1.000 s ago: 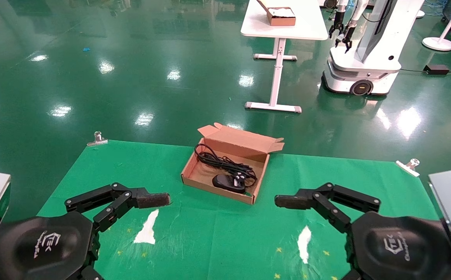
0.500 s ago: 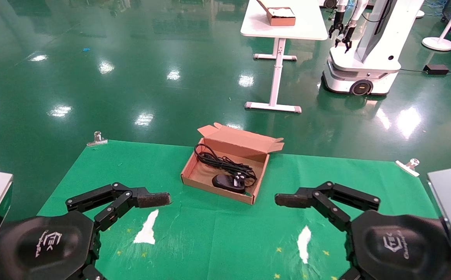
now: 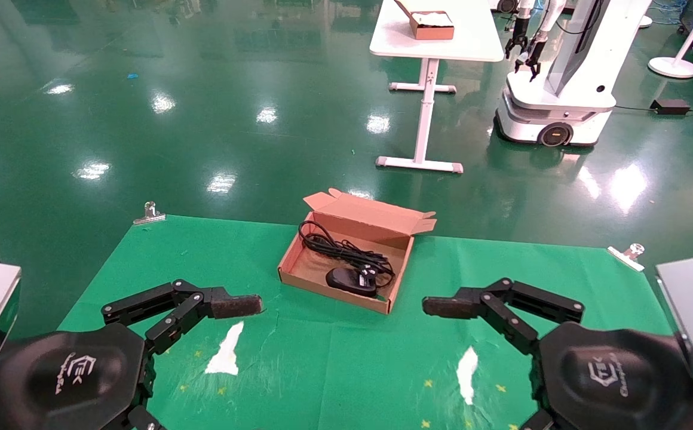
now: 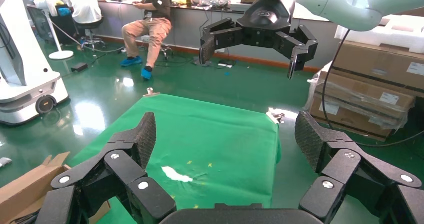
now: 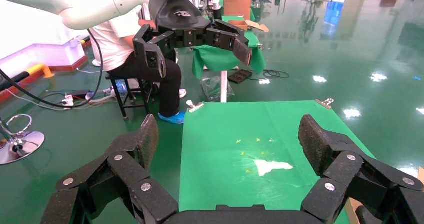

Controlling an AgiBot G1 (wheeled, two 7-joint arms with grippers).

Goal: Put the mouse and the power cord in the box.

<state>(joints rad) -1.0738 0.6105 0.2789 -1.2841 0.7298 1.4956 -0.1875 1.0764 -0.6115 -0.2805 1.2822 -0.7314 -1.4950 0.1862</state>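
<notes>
On the green table cover (image 3: 334,358), head view: the box (image 3: 299,272) sits open, holding the mouse (image 3: 350,279) and the power cord (image 3: 334,246). Left gripper (image 3: 236,306) and right gripper (image 3: 442,307) hover near, apart from the box, empty. Left wrist view: left gripper (image 4: 225,136) jaws spread wide. Right wrist view: right gripper (image 5: 227,134) jaws likewise wide.

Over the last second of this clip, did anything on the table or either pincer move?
Almost nothing changed. The left pincer and right pincer stayed open above the green cloth on either side of the box, with only a slight drift of the arm housings. Nothing was taken or released. The mouse and power cord lie in the box as before, its lid flap open.
</notes>
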